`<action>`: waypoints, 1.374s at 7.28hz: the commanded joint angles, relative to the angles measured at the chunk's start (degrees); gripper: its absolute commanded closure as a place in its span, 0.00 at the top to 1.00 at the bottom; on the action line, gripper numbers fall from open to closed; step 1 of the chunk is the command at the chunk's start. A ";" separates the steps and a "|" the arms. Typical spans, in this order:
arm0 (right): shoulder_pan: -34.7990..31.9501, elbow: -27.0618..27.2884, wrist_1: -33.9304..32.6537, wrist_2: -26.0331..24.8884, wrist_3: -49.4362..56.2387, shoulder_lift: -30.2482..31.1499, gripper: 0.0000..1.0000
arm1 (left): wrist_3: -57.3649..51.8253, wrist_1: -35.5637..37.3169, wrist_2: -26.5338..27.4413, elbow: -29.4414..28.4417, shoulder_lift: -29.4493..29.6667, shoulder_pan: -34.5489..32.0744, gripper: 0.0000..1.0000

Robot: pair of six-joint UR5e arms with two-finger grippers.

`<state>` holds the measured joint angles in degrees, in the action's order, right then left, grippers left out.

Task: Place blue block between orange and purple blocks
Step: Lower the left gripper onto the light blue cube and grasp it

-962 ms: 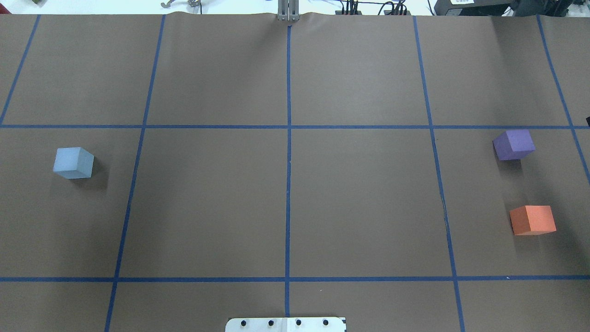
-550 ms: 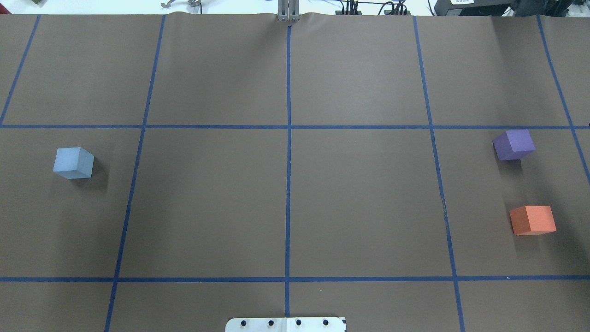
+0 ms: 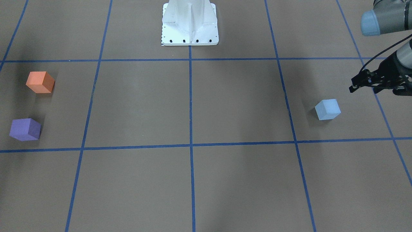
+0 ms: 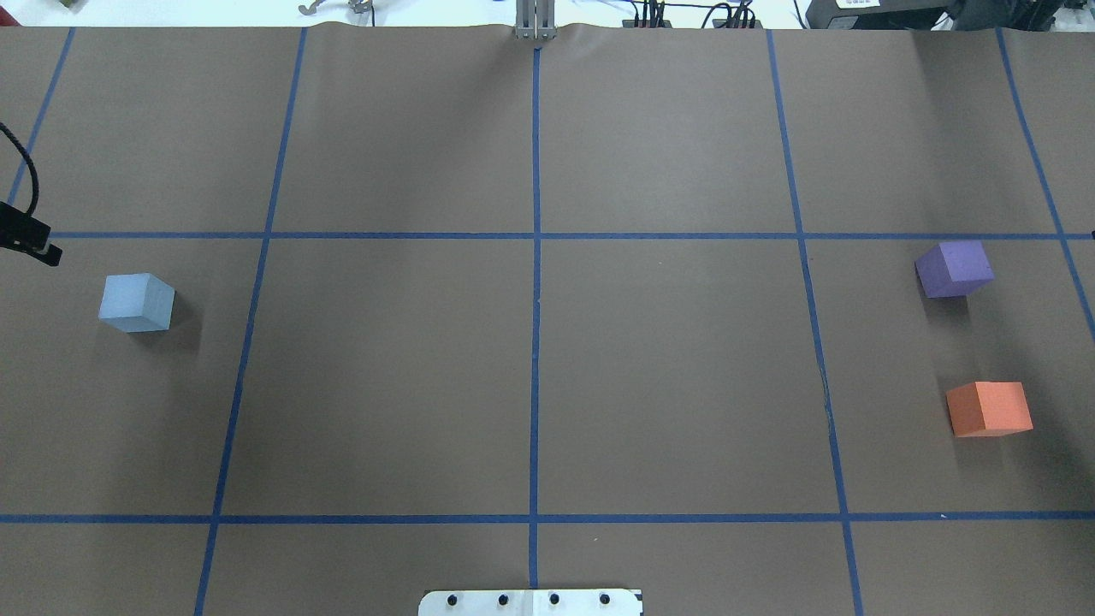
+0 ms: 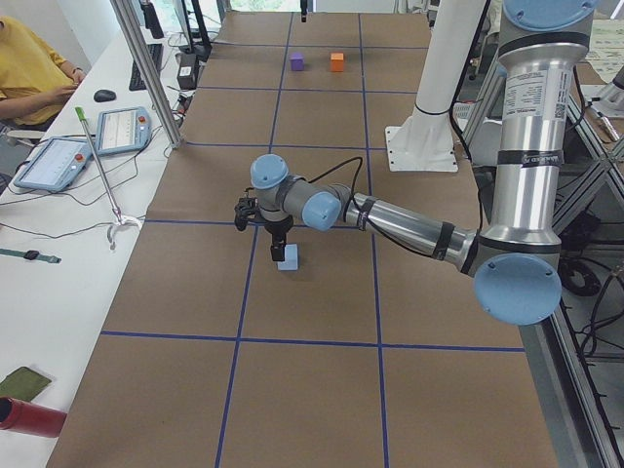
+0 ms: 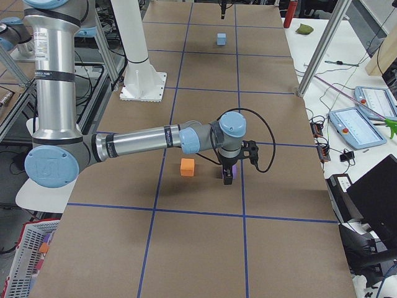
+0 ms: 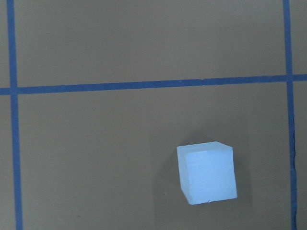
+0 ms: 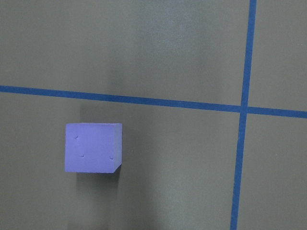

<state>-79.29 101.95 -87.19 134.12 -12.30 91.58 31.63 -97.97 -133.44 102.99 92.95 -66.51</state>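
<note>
The light blue block (image 4: 137,302) sits at the table's left side and is also seen in the front view (image 3: 327,109) and the left wrist view (image 7: 207,172). The purple block (image 4: 954,269) and the orange block (image 4: 989,409) sit at the right with a gap between them. My left gripper (image 5: 281,244) hangs well above the blue block; I cannot tell whether it is open or shut. My right gripper (image 6: 228,176) hangs over the purple block (image 8: 92,147); I cannot tell its state. Neither wrist view shows any fingers.
The brown table cover carries a blue tape grid (image 4: 535,235). The white robot base plate (image 3: 190,32) stands at the near middle edge. Tablets and cables (image 5: 58,161) lie beyond the far edge, where an operator (image 5: 34,68) sits.
A black part of my left wrist with its cable has come into the overhead view at the left edge. The three blocks have not moved.
</note>
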 commanded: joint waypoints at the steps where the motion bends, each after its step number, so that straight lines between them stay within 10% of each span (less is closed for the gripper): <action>1: 0.01 0.09 0.00 0.26 -0.09 0.00 1.00 | 1.68 -0.29 3.44 -7.42 5.21 3.22 1.00; 8: 0.10 0.18 0.09 0.35 -0.09 -0.09 1.00 | 6.87 -0.38 3.98 -12.55 7.16 11.32 0.98; 10: 0.28 0.18 0.00 0.44 -0.17 -0.09 1.00 | 6.96 -0.38 3.98 -13.43 7.95 11.67 0.00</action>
<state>-79.13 102.13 -87.12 134.49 -12.41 91.50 38.62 -98.35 -129.48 89.82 100.55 -54.98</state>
